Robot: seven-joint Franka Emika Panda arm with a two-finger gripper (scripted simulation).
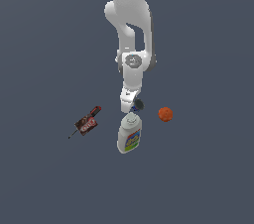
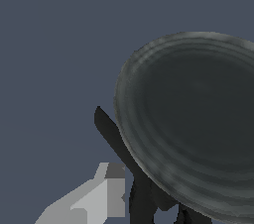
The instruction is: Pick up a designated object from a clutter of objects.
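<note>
Black thing [image 1: 139, 104]: your target. It is small and dark with a faint bluish bit, it lies just past the cap end of the white bottle [image 1: 129, 138], and it is on the side of the cap where the orange ball [image 1: 165, 114] sits.
Tool [image 1: 130, 106]: it hangs right over the bottle's cap, and the black thing touches it or sits just beside it on the ball side.
Relation to work from: the target lies sideways from the tool, towards the ball and not under its centre, so you would judge a small shift away from the cap before closing.
Long axis: in the wrist view a thin black arm [image 2: 112, 135] runs slantwise beside the light grey finger [image 2: 101, 197]. In the exterior view the thing is too small to say which way it points.
Dark ringed disc [image 2: 193, 124]: it fills much of the wrist view, and you cannot tell what it belongs to.
Tool's state: only one finger shows, so you cannot tell whether it is wide, narrow or holding anything.
Bottle: it lies on the table [image 1: 44, 183] with its cap towards the arm.
Red-brown handled tool [image 1: 88, 123]: it is well apart from the bottle, on the side away from the ball.
</note>
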